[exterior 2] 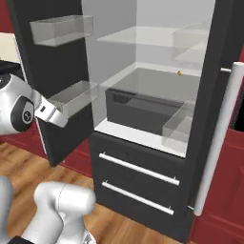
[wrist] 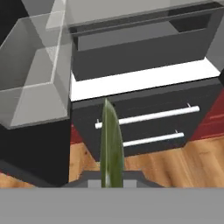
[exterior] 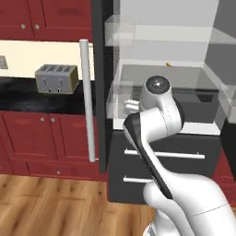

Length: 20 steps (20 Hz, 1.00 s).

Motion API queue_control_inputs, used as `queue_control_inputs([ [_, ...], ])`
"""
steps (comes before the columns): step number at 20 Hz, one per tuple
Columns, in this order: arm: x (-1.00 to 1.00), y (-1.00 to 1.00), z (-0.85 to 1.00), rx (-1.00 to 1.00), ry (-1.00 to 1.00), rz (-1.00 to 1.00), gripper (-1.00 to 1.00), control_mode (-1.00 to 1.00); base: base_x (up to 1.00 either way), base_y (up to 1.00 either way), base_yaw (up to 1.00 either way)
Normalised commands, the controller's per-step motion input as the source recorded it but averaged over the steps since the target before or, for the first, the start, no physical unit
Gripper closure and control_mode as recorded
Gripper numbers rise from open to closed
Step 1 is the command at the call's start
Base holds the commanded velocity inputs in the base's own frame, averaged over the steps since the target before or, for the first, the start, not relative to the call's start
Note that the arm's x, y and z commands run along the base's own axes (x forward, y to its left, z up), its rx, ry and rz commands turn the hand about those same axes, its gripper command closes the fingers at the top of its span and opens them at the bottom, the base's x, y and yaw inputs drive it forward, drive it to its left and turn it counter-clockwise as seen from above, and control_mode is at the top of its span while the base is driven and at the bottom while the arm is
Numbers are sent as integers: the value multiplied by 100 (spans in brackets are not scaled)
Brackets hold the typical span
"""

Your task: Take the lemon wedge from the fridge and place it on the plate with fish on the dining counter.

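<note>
Lemon wedge, a thin yellow-green sliver (wrist: 111, 144), sits clamped in our gripper (wrist: 112, 181) at six o'clock before the dark grey open fridge (exterior 2: 143, 167); fingertips are hidden.

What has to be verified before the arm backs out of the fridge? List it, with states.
1. Fingers shut on the lemon wedge, a thin yellow-green piece seen edge-on: ok.
2. Fridge doors open wide enough to withdraw: ok.
3. Clearance from the clear door bin close beside the hand: cannot tell.
4. Both drawers shut, out of the way: ok.
5. Identity of the small orange item on the shelf: cannot tell.
6. Route to the dining counter: cannot tell.
</note>
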Motion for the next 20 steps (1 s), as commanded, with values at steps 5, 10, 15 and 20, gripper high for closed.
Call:
queue_control_inputs([
  [5, 0, 0, 0, 0, 0, 0, 100, 100, -2, 7, 93],
  [10, 0, 0, 0, 0, 0, 0, 100, 100, 0, 10, 95],
  [15, 0, 0, 0, 0, 0, 0, 100, 100, 0, 10, 96],
  [20, 0, 0, 0, 0, 0, 0, 100, 100, 0, 9, 98],
])
